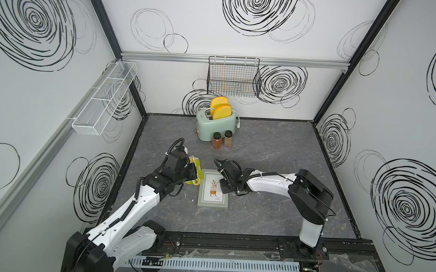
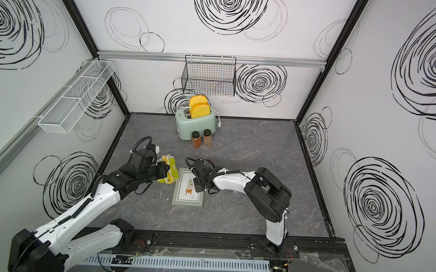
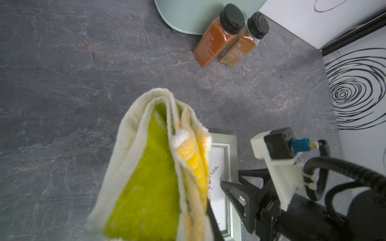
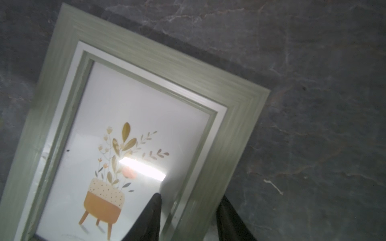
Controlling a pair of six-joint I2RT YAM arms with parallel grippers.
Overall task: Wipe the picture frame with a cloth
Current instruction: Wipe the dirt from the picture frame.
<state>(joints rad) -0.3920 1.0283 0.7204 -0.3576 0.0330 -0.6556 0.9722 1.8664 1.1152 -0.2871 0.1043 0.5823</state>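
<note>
The grey marbled tabletop (image 1: 274, 157) bears the flat picture frame (image 1: 212, 203), a mint toaster (image 1: 214, 127) and two spice jars (image 1: 217, 141).

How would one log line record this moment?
left gripper: shut on cloth, beside picture frame | right gripper: astride frame edge, grip unclear

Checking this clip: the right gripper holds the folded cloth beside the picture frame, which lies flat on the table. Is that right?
No. The left gripper, not the right, holds the folded cloth, as both top views show. The picture frame does lie flat on the table beside it.
</note>
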